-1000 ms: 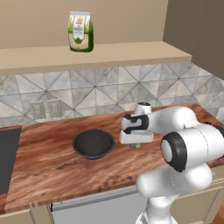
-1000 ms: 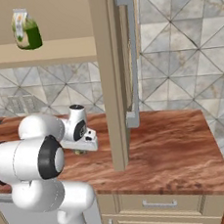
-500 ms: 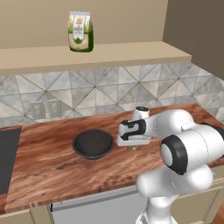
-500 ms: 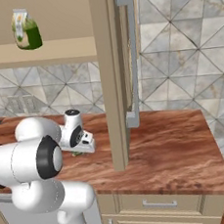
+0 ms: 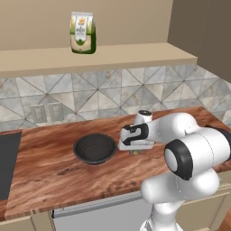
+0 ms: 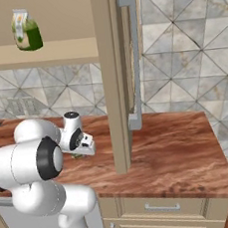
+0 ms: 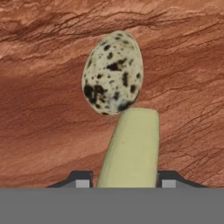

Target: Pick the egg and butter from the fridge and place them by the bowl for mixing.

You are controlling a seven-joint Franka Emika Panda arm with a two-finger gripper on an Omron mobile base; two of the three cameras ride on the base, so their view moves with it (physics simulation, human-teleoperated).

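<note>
Left and right base views look forward-down from behind the arm, at seven and five o'clock, sharing the wooden counter; hand view looks closely down onto it.

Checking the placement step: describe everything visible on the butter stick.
In the hand view the butter is a pale yellow, matte stick with rounded corners and no wrapper visible. It lies on the reddish-brown wood counter, running lengthwise away from the camera between the gripper tips. Its far end meets or overlaps the speckled egg; contact cannot be confirmed. Whether the tips touch its sides is unclear. From the left base view, it sits right of the black bowl.
</note>
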